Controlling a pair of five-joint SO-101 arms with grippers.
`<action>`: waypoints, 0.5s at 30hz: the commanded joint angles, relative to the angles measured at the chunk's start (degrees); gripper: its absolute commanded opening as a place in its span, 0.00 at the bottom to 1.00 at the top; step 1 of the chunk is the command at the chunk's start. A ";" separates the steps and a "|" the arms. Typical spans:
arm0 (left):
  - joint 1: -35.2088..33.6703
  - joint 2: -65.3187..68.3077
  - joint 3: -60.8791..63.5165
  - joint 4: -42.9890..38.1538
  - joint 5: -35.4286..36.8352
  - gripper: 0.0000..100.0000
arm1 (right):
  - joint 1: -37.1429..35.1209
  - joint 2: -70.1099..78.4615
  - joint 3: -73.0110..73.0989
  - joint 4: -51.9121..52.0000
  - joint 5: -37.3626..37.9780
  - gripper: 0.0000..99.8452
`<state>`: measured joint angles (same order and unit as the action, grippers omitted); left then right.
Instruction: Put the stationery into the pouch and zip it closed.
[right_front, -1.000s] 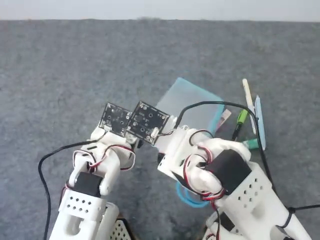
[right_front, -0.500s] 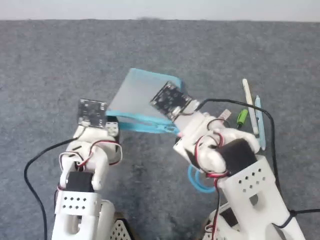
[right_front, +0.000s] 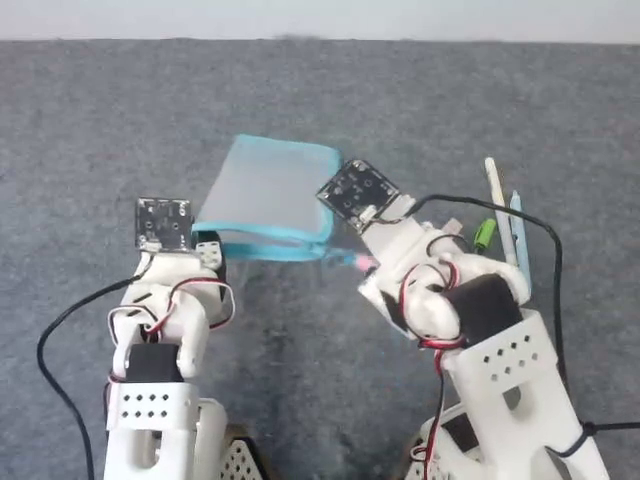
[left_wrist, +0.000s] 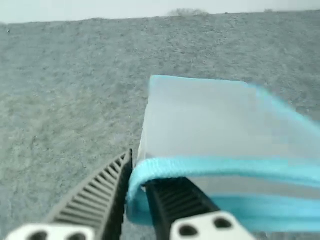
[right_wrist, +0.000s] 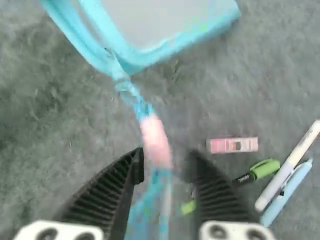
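Your left gripper (left_wrist: 137, 175) pinches the pouch (right_front: 270, 190) by its corner, mid-table (right_front: 100, 120). The right gripper (right_wrist: 166, 155) gapes around the pink zip pull (right_wrist: 152, 140). Let go of it, then move to the stationery at right with the left holding firm.

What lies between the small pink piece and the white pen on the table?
A green marker lies there, between the pink piece and the white pen; the right wrist view shows it.

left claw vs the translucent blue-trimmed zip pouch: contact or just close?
Touching. The left wrist view shows the left claw shut on the translucent blue-trimmed zip pouch, with the blue zipper edge pinched between both fingers and no gap.
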<state>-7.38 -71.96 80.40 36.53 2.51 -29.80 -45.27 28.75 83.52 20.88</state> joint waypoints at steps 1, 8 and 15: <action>-1.23 0.53 -1.54 -1.76 0.97 0.01 | 0.40 -1.89 -2.90 3.12 0.62 0.39; -1.05 0.26 -0.04 -1.85 1.05 0.01 | 23.25 6.02 -9.23 4.79 1.14 0.27; -1.05 0.26 0.04 -1.93 0.97 0.01 | 38.20 26.95 -10.02 0.92 6.95 0.27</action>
<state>-8.44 -71.96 81.63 36.53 2.77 3.69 -24.97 22.07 87.30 26.15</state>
